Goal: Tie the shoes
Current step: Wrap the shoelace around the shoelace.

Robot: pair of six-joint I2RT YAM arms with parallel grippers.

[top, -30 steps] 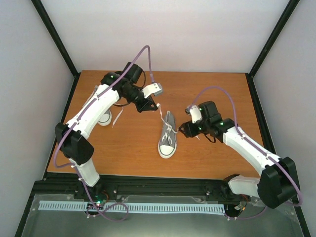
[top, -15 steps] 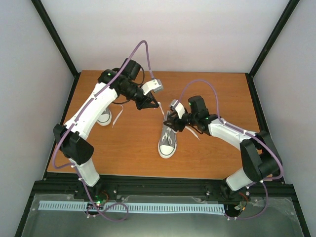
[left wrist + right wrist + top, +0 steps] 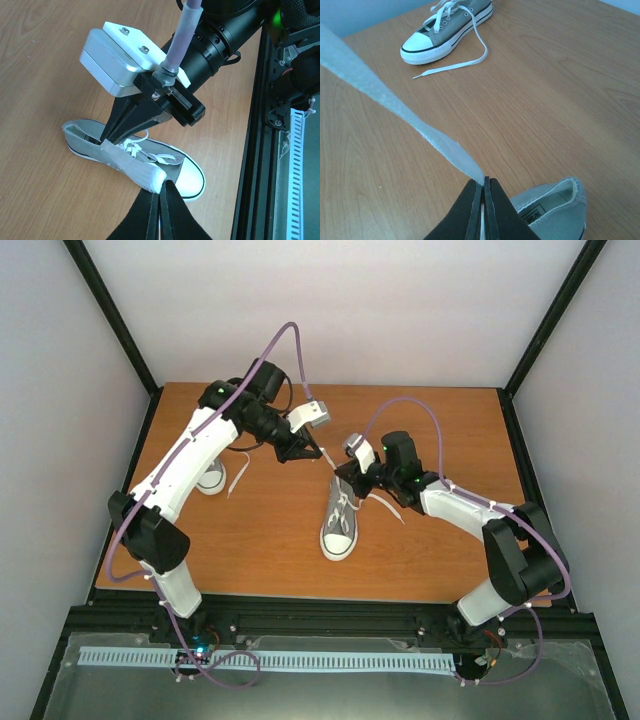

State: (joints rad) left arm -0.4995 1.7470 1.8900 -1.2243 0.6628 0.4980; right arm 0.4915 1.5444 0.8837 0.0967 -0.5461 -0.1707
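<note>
Wooden bench (image 3: 260, 550) carries both grey canvas sneakers. The near shoe (image 3: 338, 525) lies at mid-bench on its sole, with its white toe cap towards the arm bases and its heel pointing away.

Right jaws: closed, gripping a white lace (image 3: 134, 167) directly above the heel end of this shoe. In the right wrist view the heel collar sits just beside the clamped tips, low and to their right.

Left jaws: closed on the same flat lace, just beyond the heel and slightly to the left. In the left wrist view the shoe lies below and behind them, not touching them. The lace runs as a short raised span between the two sets of jaws. It appears to be one strand, but its route to the eyelets cannot be traced.

The second shoe (image 3: 447, 25) sits at the far left of the bench, well apart, partly under the left arm (image 3: 190, 465). Its loose lace (image 3: 456, 61) lies flat on the wood.
</note>
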